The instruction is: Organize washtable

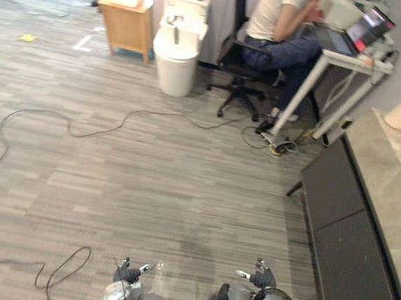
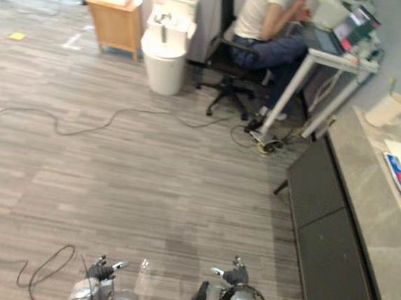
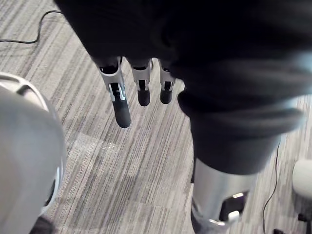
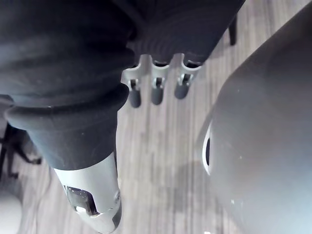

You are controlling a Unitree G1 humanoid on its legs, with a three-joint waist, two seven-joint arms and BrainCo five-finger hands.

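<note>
Your left hand [image 3: 120, 100] and right hand [image 4: 156, 90] hang open, empty. Looks like the approach step: next, turn right toward the washtable [image 1: 379, 178].

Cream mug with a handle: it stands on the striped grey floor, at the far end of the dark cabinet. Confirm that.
Not right. The cream mug stands on the grey stone countertop, not the floor, as the right eye view shows; it is at the far end of the dark cabinet.

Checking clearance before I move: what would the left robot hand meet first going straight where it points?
Most likely the floor: the left robot hand points down at it, with nothing visible between.
</note>
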